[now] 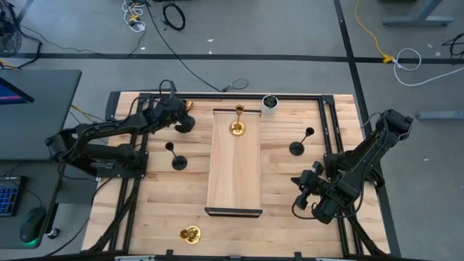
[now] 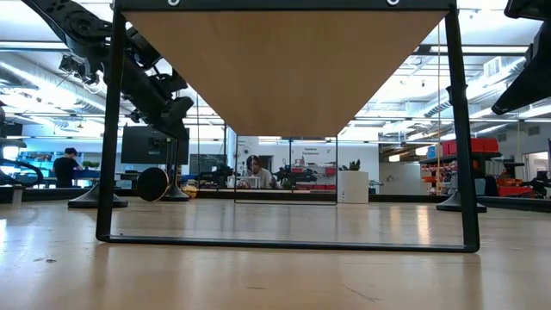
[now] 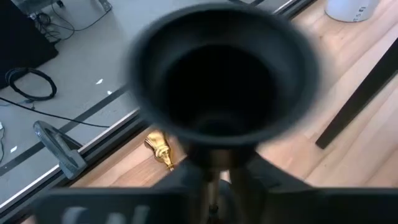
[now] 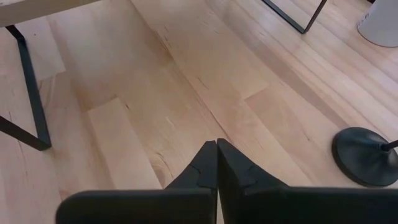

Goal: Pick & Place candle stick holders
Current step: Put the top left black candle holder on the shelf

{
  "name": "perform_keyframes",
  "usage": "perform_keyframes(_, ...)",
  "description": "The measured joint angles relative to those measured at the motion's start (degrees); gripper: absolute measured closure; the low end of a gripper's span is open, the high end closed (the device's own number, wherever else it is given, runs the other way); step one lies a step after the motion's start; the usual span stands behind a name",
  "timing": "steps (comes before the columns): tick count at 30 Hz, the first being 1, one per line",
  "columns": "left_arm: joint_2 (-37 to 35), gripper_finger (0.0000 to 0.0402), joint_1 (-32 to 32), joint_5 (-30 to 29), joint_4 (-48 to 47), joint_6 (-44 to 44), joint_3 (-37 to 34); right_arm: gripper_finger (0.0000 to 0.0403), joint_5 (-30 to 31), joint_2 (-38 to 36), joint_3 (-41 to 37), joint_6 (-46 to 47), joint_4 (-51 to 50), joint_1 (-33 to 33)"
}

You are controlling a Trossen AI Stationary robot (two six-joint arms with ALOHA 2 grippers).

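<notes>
My left gripper (image 1: 181,120) is at the table's far left, shut on a black candle stick holder whose cup (image 3: 221,74) fills the left wrist view. A gold holder (image 1: 188,106) lies just beyond it, also in the left wrist view (image 3: 159,149). Another gold holder (image 1: 238,127) stands on the far end of the wooden shelf (image 1: 233,170). Black holders stand on their bases left (image 1: 177,161) and right (image 1: 297,147) of the shelf. A third gold holder (image 1: 190,233) stands at the near left. My right gripper (image 4: 216,163) is shut and empty, raised above the table at the near right (image 1: 303,201). My left gripper pinches the black holder between its two fingers just below the cup, at the top of the stem (image 3: 214,167). The cup's open mouth faces the wrist camera. The cup hides the base, so I cannot tell whether it stands on the table.
A small white pot with a green plant (image 1: 270,104) stands at the far edge, right of the shelf. The shelf's black metal legs (image 2: 112,129) stand on the table. The right black holder's base (image 4: 364,155) lies close to my right gripper. Bare wood lies at the near middle.
</notes>
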Motion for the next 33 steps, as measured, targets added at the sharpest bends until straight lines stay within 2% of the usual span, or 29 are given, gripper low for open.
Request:
perform_keyframes(2,0.0,0.0386,0.0,0.09,0.05,-0.18,0.0,0.0403,0.0,0.0,0.0,0.0,0.0,0.0)
perform_keyframes(12,-0.24,0.0389,0.0,0.09,0.32,-0.65,0.0,0.0403,0.0,0.0,0.0,-0.02,0.46,0.0)
perform_keyframes(15,-1.58,0.0389,0.0,1.94,0.32,-1.08,0.0,0.0403,0.0,0.0,0.0,-0.02,0.62,0.0)
perform_keyframes(21,-7.18,0.0389,-0.07,2.73,-1.25,-2.29,0.0,0.0403,0.0,0.0,0.0,-0.02,0.98,0.0)
perform_keyframes(29,-17.03,0.0389,-0.09,9.37,-2.51,-4.1,0.0,0.0403,0.0,0.0,0.0,-0.04,1.05,0.01)
perform_keyframes(33,-20.6,0.0389,-0.09,9.53,-8.84,-4.59,4.06,0.0403,0.0,0.0,0.0,-0.04,1.05,0.0)
